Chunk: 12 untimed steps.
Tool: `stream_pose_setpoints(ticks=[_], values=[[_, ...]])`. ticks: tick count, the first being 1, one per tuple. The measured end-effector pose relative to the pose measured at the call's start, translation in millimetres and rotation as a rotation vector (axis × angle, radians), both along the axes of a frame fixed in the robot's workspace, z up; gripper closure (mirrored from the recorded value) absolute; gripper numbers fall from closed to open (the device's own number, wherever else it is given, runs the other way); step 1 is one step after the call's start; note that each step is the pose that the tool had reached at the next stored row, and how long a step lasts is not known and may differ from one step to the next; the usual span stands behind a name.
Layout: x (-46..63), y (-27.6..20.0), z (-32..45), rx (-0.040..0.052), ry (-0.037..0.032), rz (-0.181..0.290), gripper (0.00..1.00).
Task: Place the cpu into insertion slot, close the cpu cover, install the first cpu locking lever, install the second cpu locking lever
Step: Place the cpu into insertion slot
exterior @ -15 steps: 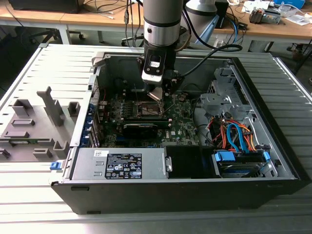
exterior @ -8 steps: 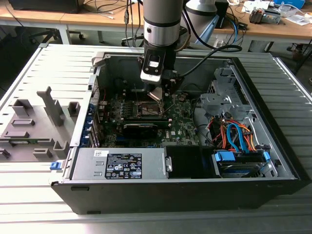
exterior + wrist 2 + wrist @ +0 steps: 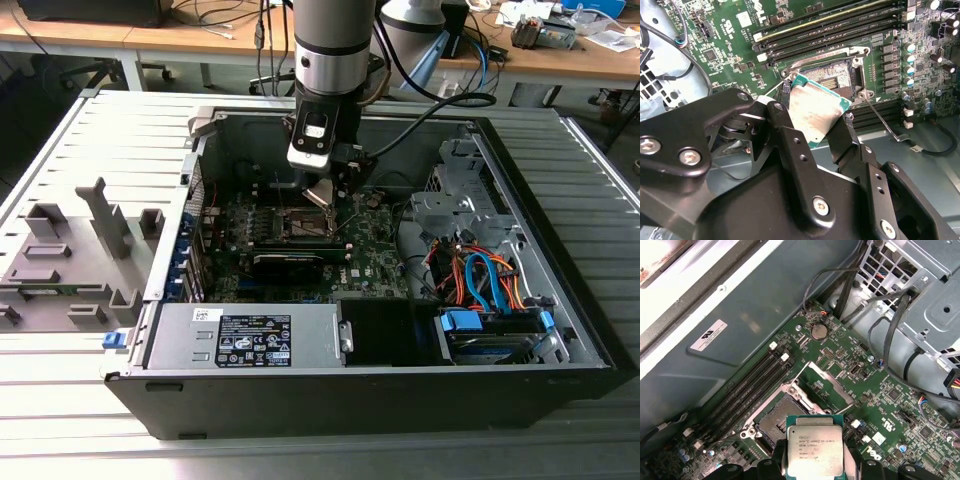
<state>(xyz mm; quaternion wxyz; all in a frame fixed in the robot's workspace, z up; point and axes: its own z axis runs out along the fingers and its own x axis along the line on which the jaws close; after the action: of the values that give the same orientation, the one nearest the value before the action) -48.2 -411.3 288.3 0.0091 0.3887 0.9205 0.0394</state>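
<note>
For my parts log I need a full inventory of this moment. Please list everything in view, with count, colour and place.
cpu: one, silvery with green edge, held near the insertion slot
cpu cover: one, silvery, raised open beside the slot
motherboard: one, green, inside the case
computer case: one, black, open on the grey table
cables: several, orange and blue, exterior view's right
gripper: one, black, shut on the cpu

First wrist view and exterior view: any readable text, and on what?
cpu face: several printed lines, partly readable, "XEON E5" in the top one.
White sticker on the case wall: one mark, unreadable.
Power supply label, exterior view: dense print, too small.
Nothing else quotable.
</note>
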Motion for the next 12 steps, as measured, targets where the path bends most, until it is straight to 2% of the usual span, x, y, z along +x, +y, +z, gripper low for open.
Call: stream_pose_setpoints(ticks=[12], values=[[0.0, 0.0, 0.0, -0.0002, 0.0000, -0.016, 0.46]])
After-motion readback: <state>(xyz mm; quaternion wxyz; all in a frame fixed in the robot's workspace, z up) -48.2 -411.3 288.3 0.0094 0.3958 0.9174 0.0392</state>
